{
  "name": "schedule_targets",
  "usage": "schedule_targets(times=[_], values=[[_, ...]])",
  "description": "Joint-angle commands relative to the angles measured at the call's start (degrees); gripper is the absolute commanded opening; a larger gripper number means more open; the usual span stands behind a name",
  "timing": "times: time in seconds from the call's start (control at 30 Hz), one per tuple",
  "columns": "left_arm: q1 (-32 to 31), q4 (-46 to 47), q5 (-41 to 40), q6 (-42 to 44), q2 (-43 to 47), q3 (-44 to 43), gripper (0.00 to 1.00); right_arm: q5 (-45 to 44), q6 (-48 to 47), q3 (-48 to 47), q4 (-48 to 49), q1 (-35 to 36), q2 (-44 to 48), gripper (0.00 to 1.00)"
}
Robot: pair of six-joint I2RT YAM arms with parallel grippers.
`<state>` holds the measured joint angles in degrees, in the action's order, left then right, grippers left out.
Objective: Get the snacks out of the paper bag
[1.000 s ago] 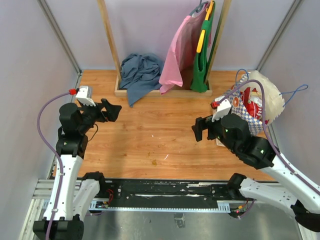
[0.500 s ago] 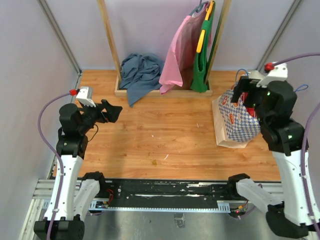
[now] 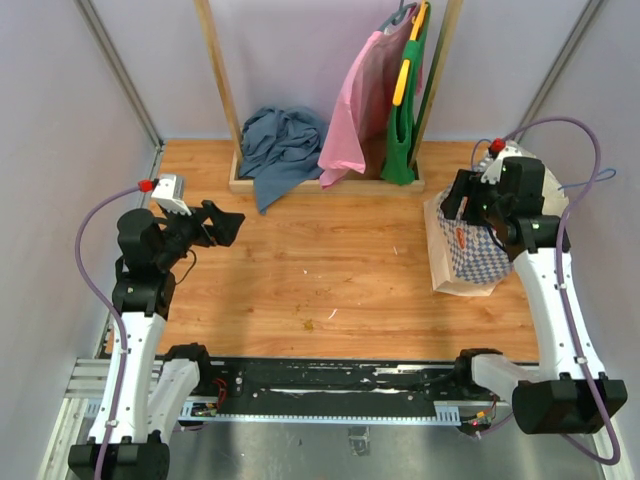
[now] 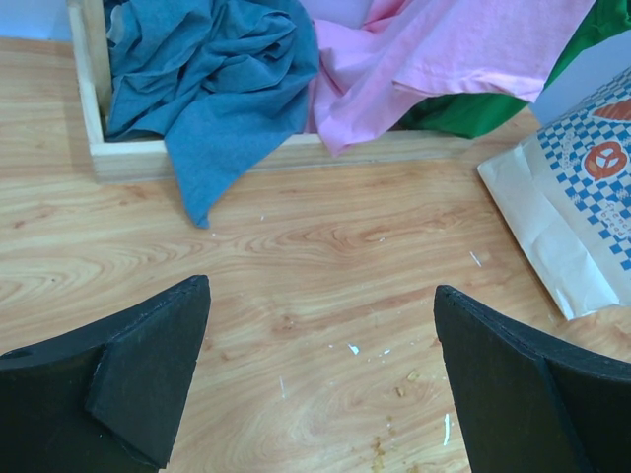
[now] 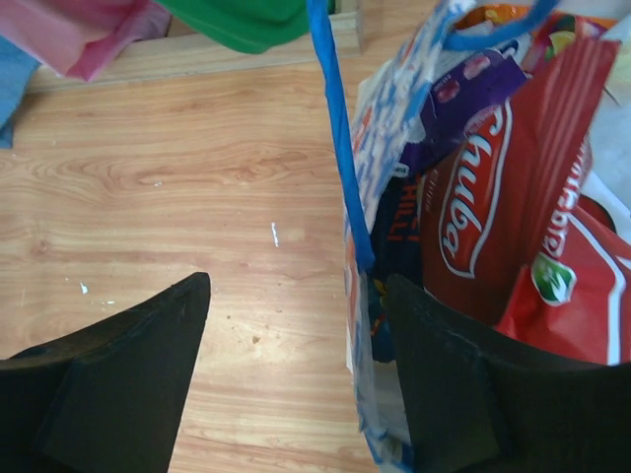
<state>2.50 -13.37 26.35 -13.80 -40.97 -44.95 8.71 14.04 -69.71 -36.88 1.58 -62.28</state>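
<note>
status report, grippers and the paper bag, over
Left gripper open, empty. Right gripper open, astride paper bag wall; snacks inside. Blue cord handle between its jaws.

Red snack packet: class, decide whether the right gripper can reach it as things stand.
Probably yes: the paper bag stands open, the red snack packet is uncovered, and the right gripper straddles the bag's wall.

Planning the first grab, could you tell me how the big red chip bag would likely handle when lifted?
The red chip bag looks glossy, so it may slip when pinched. Its film is creased, so it is probably light and crushable. Wedged beside the purple packet inside the paper bag, it might drag that thin wall along.
</note>
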Motion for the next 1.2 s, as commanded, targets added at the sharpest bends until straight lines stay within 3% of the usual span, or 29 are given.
schedule_targets(times=[0.0, 0.27, 0.5, 0.63, 0.87, 1.0, 1.17], values=[[0.5, 1.5, 1.2, -0.2, 0.7, 0.6, 1.00, 3.2, -0.4, -0.1, 4.6, -0.7, -0.9, 0.70], [0.5, 1.5, 0.9, -0.2, 0.7, 0.7, 1.00, -1.5, -0.5, 1.1, 3.2, -0.1, -2.4, 0.44], [0.5, 1.2, 0.0, -0.3, 1.4, 0.8, 1.00, -10.5, -1.2, -0.2, 0.2, 7.2, 1.4, 0.02], [0.5, 1.0, -0.7, -0.3, 1.3, 0.6, 1.00, -17.5, -1.3, -2.6, -1.8, 18.4, 2.6, 0.01], [0.9, -0.7, -5.9, -0.6, 1.6, 0.2, 1.00, -29.3, 2.3, -7.4, -2.8, 45.5, -2.3, 0.01], [1.8, -0.8, -6.4, -1.5, 1.7, 0.2, 1.00, -33.4, 2.9, -12.5, -0.5, 58.4, -11.4, 0.01], [2.8, -0.9, -6.8, -1.8, 1.3, 0.3, 1.00, -36.0, -0.6, -31.6, -0.8, 68.7, -32.3, 0.01]])
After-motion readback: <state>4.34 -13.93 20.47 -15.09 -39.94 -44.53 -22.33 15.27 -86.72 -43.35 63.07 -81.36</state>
